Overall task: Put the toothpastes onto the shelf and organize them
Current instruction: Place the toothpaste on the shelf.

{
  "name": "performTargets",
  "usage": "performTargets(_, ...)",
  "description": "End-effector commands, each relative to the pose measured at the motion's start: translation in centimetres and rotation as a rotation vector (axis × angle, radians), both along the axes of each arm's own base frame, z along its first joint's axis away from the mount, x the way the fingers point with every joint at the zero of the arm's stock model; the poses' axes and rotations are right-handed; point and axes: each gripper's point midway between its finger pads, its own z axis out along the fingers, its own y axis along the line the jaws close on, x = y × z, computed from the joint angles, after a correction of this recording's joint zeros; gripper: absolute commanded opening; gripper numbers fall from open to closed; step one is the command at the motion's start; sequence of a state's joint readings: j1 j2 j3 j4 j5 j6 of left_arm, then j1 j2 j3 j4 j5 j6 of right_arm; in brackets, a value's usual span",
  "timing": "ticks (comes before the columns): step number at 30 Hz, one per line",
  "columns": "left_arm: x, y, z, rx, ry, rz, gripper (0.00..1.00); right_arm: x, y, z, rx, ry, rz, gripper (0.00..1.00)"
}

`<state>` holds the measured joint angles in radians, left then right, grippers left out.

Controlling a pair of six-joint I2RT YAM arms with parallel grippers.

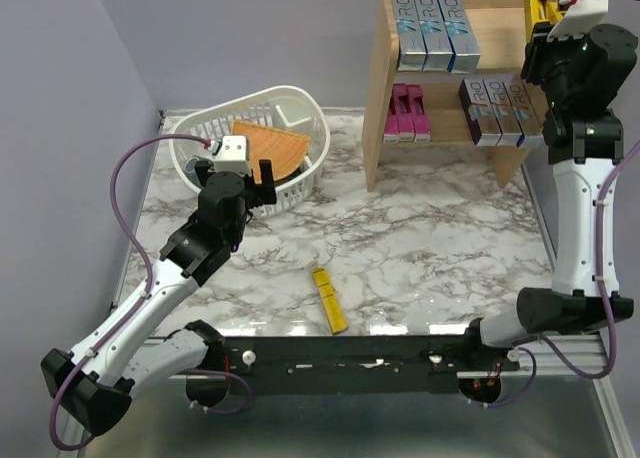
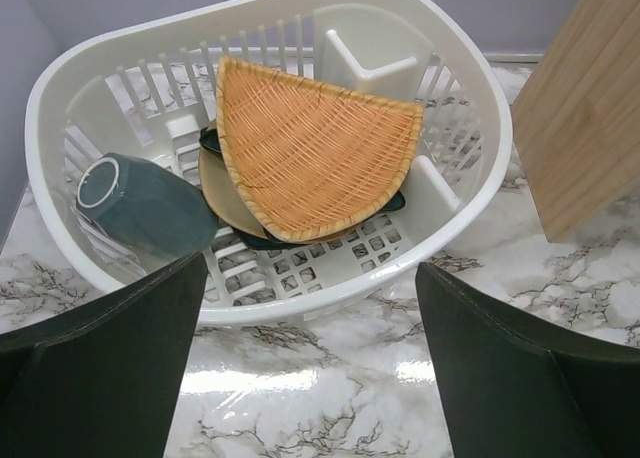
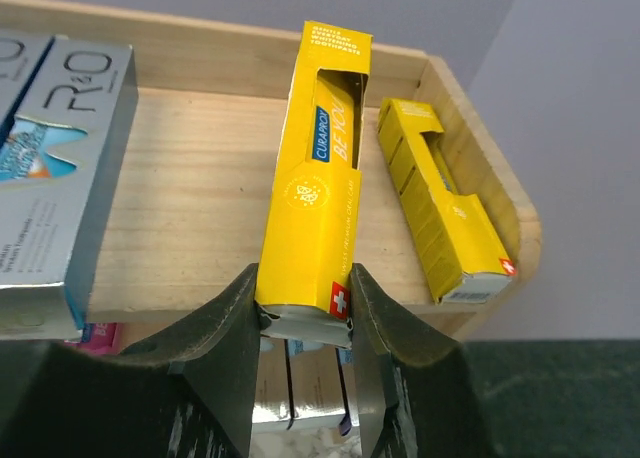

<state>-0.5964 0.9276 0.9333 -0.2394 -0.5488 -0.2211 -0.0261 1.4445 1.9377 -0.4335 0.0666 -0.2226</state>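
Marble table (image 1: 420,248) lay below the shelf (image 3: 200,178), on whose top tier my right gripper (image 3: 305,293) clamped a yellow carton (image 3: 320,148) by its end, seemingly tilted, beside a second carton (image 3: 445,208). Released askew, it might slide off. My left gripper (image 2: 310,278) gaped empty.

White arms (image 1: 150,308), black joints (image 1: 220,193), purple cables (image 1: 113,193)

A: What surrounds the scene?
B: Plain lilac-grey walls (image 1: 250,38), from nine round to three o'clock.
A: And underneath?
B: A white marble-patterned counter (image 1: 420,248) with grey veins, glossy, catching glare toward six o'clock.
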Motion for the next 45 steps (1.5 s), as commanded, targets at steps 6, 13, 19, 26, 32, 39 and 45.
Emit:
performTargets(6,0.6,0.7,-0.2,0.009,-0.016,0.021,0.99,5.4,-2.9,-3.4,0.016,0.138,0.072,0.36)
performTargets(13,1.0,0.7,-0.8,0.009,-0.003,0.021,0.99,6.3,-5.3,-6.1,0.035,0.198,-0.034,0.47)
performTargets(19,1.1,0.6,-1.1,0.010,0.006,0.018,0.99,5.7,-7.5,-5.5,0.012,0.172,-0.146,0.51)
performTargets(26,1.1,0.5,-1.2,0.009,0.008,0.017,0.99,4.3,-7.8,-4.8,-0.012,0.151,-0.166,0.49)
performTargets(32,1.1,0.6,-1.1,0.010,0.005,0.016,0.99,3.5,-8.1,-4.1,-0.012,0.131,-0.183,0.49)
performTargets(39,1.0,0.7,-1.1,0.009,0.001,0.019,0.99,3.6,-9.2,-4.9,-0.024,0.141,-0.238,0.49)
performTargets(45,1.2,0.5,-1.3,0.014,0.008,0.014,0.99,2.9,-9.9,-4.7,-0.016,0.117,-0.285,0.50)
